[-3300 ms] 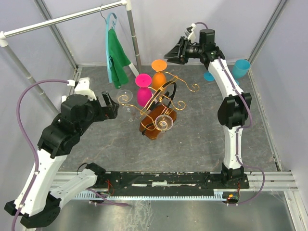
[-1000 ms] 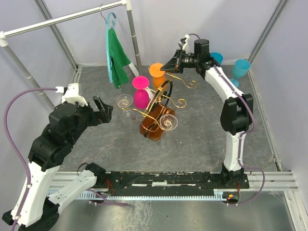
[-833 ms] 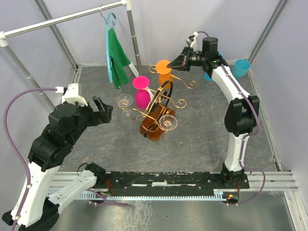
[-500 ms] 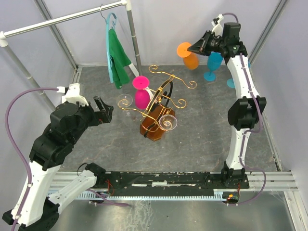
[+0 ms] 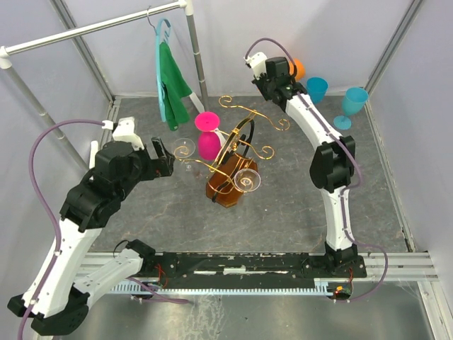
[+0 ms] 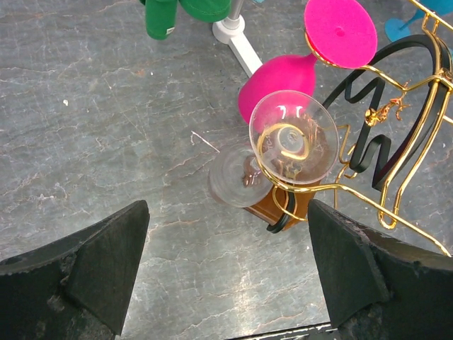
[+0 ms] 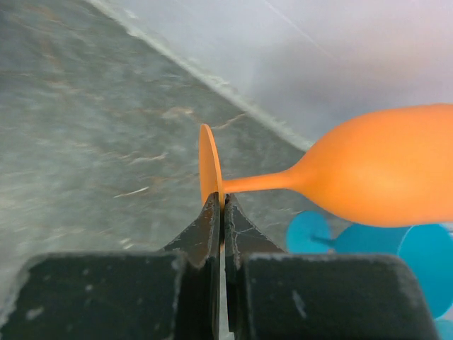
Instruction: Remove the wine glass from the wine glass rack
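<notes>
Now the orange wine glass [image 7: 382, 166] is off the wine glass rack [image 5: 237, 152]: a few seconds back it hung on the far side beside the pink glass [image 5: 207, 138], and it has since been carried up to the back wall, only a sliver of orange showing behind the right wrist in the top view. The right pincer [image 7: 221, 205] is clamped tight on the rim of the glass's round foot, jaws pressed flat on either side of the disc, with the stem and bowl sticking out sideways to the right. Half a second ago that arm reached to the right rear corner; now its wrist has swung in toward the middle of the back wall. Just behind the bowl stand two teal glasses [image 5: 316, 88] on the worktop [image 5: 297, 205], very near the orange one. Back at the gold wire stand, the pink glass hangs foot-up on the far left arm, one clear glass [image 6: 294, 134] hangs on the left scroll, and a second clear glass [image 5: 246, 179] sits on the near right scroll over the amber base. The left pincer [image 6: 226, 212] gapes wide, holding nothing, close to the rack's left side and nearer than before. Behind it, a green cloth [image 5: 172, 85] hangs from the grey rail [image 5: 92, 28].
</notes>
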`<state>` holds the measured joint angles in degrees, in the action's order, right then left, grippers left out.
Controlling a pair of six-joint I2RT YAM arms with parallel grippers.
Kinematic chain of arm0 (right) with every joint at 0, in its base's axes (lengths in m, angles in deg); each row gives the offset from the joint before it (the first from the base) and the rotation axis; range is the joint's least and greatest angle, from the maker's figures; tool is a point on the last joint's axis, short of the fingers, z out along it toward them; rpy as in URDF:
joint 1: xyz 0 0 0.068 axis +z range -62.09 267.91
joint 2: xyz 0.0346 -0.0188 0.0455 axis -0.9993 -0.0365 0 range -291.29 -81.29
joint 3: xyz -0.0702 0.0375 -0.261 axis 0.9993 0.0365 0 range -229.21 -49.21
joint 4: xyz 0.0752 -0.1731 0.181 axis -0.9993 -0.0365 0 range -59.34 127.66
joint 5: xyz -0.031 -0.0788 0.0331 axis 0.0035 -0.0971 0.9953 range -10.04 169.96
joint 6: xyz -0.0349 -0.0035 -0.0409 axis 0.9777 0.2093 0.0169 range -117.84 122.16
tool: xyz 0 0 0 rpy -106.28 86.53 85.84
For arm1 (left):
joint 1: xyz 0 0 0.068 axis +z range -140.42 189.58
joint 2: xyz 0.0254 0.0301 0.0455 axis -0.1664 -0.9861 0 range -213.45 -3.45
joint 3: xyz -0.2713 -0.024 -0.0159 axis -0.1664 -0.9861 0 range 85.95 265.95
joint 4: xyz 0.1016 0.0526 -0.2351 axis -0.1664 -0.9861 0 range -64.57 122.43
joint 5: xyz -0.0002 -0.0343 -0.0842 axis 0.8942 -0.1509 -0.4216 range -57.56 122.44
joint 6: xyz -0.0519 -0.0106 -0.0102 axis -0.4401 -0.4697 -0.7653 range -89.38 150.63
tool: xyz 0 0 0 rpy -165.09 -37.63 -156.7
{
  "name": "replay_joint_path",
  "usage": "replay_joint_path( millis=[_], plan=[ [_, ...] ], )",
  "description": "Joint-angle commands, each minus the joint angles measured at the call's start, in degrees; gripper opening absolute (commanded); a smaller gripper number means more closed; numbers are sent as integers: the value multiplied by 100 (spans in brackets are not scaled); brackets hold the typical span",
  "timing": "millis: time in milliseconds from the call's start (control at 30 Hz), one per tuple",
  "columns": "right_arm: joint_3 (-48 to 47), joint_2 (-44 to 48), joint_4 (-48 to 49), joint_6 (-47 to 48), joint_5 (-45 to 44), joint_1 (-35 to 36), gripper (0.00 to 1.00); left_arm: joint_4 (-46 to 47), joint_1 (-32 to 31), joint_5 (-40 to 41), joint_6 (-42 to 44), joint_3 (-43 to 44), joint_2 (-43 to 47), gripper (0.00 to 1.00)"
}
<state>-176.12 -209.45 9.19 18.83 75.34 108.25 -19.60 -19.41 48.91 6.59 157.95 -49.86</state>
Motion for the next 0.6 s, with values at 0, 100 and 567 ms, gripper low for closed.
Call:
replay_joint_path(
  millis=[0,100,567],
  plan=[
    [-277,-394,1622,1659,-1135,-242,1,203,1,200,-182,70,-25,99],
    [-865,-835,1564,1762,-1074,-308,1,136,5,271,-180,116,-52,99],
    [-476,-1207,2199,2302,-361,-795,1,123,1,307,-137,35,-313,99]
  ],
)
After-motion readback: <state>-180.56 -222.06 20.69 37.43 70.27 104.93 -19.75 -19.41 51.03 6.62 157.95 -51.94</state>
